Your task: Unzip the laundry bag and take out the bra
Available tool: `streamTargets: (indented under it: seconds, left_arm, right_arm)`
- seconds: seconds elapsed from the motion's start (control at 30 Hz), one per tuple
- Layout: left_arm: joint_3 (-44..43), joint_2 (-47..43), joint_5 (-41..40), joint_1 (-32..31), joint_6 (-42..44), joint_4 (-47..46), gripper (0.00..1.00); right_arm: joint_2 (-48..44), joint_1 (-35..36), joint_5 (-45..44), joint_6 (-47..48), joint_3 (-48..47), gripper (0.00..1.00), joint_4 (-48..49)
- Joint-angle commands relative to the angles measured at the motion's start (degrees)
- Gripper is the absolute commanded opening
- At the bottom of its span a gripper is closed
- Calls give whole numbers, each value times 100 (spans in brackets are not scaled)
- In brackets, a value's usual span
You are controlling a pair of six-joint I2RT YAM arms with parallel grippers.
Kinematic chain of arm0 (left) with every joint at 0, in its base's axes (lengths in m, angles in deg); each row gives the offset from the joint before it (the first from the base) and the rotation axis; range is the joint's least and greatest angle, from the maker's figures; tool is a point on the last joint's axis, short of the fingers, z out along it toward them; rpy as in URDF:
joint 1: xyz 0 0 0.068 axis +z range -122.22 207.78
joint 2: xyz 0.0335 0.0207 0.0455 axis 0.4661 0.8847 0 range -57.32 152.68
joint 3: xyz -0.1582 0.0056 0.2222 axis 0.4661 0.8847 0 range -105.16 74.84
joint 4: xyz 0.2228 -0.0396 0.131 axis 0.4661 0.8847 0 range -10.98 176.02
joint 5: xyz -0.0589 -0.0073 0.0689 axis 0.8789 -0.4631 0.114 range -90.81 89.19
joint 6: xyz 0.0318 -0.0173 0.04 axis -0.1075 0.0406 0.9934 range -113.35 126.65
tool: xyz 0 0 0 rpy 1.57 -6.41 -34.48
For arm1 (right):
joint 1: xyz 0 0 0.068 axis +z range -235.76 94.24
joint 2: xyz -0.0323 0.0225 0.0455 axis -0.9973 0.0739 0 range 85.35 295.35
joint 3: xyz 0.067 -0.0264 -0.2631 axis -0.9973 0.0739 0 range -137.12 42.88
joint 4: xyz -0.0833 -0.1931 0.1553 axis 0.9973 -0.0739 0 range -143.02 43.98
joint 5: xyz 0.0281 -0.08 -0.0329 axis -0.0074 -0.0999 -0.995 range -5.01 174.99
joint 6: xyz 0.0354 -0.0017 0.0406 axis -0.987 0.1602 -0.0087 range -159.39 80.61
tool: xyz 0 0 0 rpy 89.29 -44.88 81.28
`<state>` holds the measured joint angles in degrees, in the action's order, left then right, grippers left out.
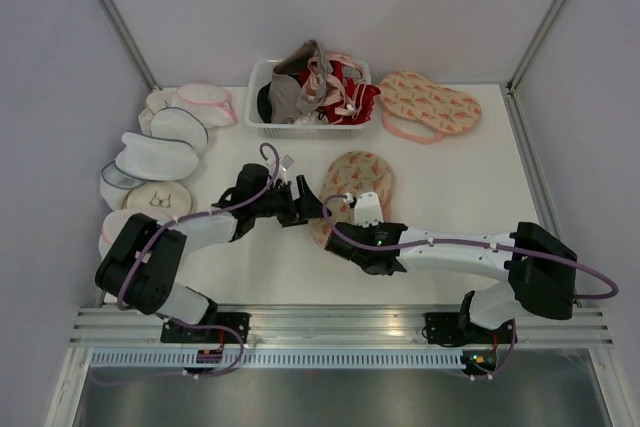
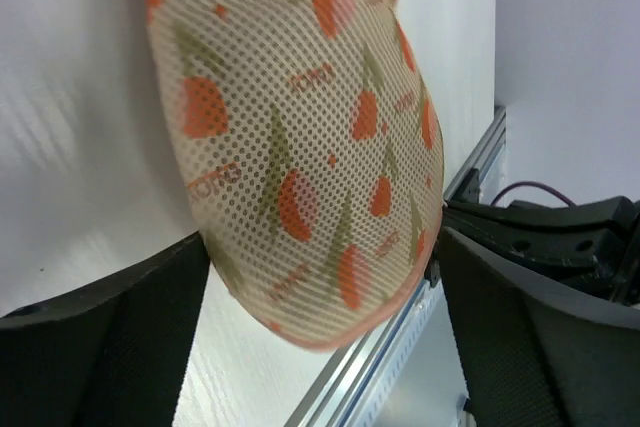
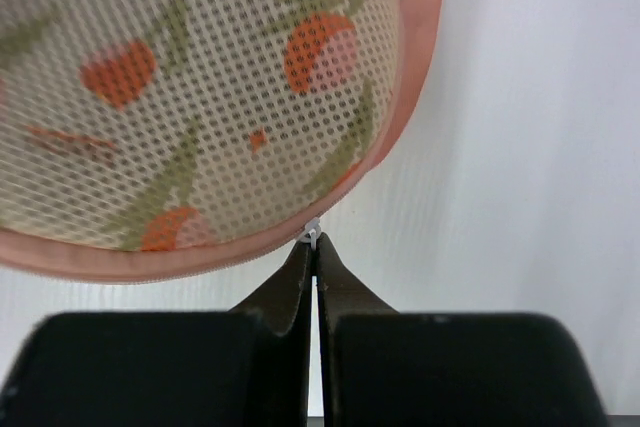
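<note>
The laundry bag is held partly raised over the middle of the table, peach mesh with orange-red fruits and a pink edge. My right gripper is at its near edge. In the right wrist view the gripper is shut on the small white zipper pull at the pink trim of the bag. My left gripper is open at the bag's left side. In the left wrist view the bag's rounded lobe hangs between the spread fingers of the gripper. The bra is hidden.
A second fruit-print pouch lies at the back right. A white basket of red, pink and grey garments stands at the back. Several white mesh round pouches lie along the left. The aluminium rail runs along the near edge.
</note>
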<state>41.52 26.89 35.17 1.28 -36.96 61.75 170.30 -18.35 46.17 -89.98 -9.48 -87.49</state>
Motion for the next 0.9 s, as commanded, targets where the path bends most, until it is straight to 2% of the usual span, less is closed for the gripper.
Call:
streamTargets:
  seconds: [0.0, 0.13, 0.2, 0.27, 0.3, 0.33, 0.4, 0.47, 0.53, 0.67, 0.87]
  left_arm:
    - [-52, -60, -179, 31, 47, -513, 100]
    - [447, -895, -1432, 5, -252, 388, 100]
    - [641, -1229, -1647, -22, -593, 663, 100]
    - [1037, -1730, -1674, -135, -858, 691, 100]
    - [1151, -1889, -1657, -197, -1077, 699, 100]
    - [1335, -2125, -1613, -250, -1192, 717, 100]
    - [1521, -2399, -1586, -382, -1577, 735, 100]
    - [1776, -2838, -1612, -487, -1833, 735, 100]
    - [1925, -3119, -1586, -540, -2142, 761, 100]
    - [1944, -3621, -1437, -628, -2450, 963, 100]
    - [1741, -4139, -1489, -655, -2249, 2156, 100]
  right_arm:
    - [-285, -27, 50, 163, 112, 0, -107]
    - [-417, -18, 339, 295, 208, 0, 296]
    - [-487, -27, 629, 531, 243, 0, 551]
    - [-610, -18, 1646, 777, 489, 0, 1489]
    - [-768, -27, 2059, 926, 603, 0, 2311]
    - [-839, -27, 2873, 945, 865, 0, 2746]
    - [-910, -27, 3423, 867, 1069, 0, 3763]
    - [-840, -27, 3854, 823, 1158, 0, 4102]
    - [-708, -18, 4013, 822, 1166, 0, 4593]
    - [-453, -18, 3918, 954, 1035, 1, 4789]
    - [-84, -27, 2619, 1104, 727, 0, 4271]
